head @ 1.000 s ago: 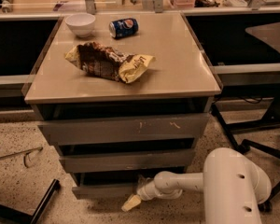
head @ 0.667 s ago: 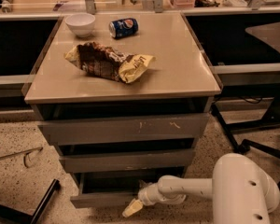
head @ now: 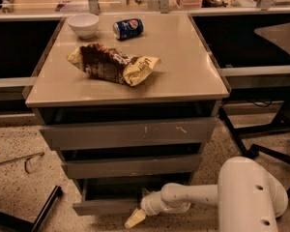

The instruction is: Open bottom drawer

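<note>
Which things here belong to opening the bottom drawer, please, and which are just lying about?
For the job: bottom drawer, already partly out; gripper, low at its front edge.
Lying about: white bowl, blue can and snack bag on the cabinet top; top drawer; middle drawer.

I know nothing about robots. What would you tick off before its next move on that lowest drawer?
1. Gripper at the right drawer: ok, it sits low near the middle of the bottom drawer front.
2. Drawer partly out: ok, its front stands forward of the middle drawer, with a dark gap behind.
3. Firm hold on the drawer: cannot tell.
4. Black bar on the floor: ok, it lies left of the drawer and apart from it.
5. Things on top: ok, the chip bag, can and bowl rest back from the front edge.
</note>
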`<act>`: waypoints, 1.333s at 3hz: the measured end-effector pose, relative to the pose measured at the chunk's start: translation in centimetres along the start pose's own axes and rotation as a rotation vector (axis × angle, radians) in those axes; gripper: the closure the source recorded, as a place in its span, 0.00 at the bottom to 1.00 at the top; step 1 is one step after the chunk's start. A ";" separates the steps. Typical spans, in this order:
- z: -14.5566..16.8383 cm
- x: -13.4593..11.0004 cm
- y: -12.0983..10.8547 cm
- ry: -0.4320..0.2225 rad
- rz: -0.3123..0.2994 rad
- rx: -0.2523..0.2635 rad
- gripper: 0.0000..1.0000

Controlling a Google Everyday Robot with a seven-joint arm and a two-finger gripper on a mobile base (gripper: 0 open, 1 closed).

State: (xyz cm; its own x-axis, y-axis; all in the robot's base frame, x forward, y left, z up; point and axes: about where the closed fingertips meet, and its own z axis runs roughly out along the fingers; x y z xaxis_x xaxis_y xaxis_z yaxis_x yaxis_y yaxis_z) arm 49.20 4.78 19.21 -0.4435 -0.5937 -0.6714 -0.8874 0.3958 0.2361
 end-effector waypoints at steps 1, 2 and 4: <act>-0.4 0.8 2.6 0.012 0.008 -0.015 0.00; -1.6 2.4 7.6 0.041 0.020 -0.035 0.00; -1.4 2.7 8.4 0.044 0.024 -0.052 0.00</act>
State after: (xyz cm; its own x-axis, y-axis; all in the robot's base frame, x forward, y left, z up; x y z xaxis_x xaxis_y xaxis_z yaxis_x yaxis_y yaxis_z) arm 40.36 5.53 20.32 -0.4692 -0.6149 -0.6338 -0.8811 0.3743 0.2891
